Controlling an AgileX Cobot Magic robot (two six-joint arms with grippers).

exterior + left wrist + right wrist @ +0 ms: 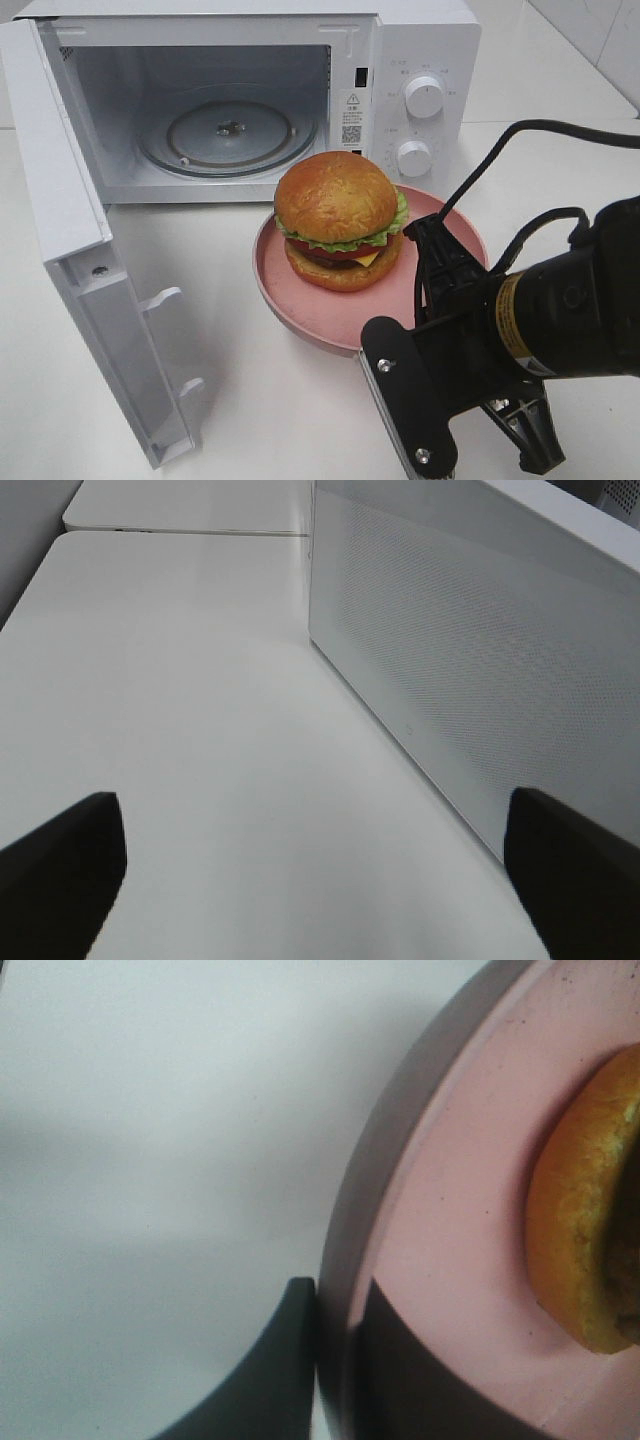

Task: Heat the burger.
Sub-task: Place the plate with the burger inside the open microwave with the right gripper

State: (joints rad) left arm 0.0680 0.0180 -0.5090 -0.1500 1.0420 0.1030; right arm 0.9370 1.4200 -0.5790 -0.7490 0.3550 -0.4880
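burger [340, 232]: parked in the middle of the pink plate [300, 310], upright, top bun on, lettuce, tomato and cheese poking out the side. Not in the oven yet, just in front of its open mouth.

plate: held up above the white worktop [250, 400], right in front of the microwave [420, 60].

right jaws: pinched shut on the plate's rim, one side inside the rim, the other outside against the wall. Gripping the plate only, not the food.

burger vs right jaws: close by but apart. From the wrist view, a strip of bare pink between the bottom bun and the inner jaw, no contact.

left jaws: spread wide, nothing between them, hanging over bare worktop next to a dotted white panel of the microwave. Door or side wall, can't tell. No burger anywhere in that wrist view.

microwave door [60, 200]: swung all the way open on the left side of the high view.

turntable [228, 130]: glass, nothing on it.
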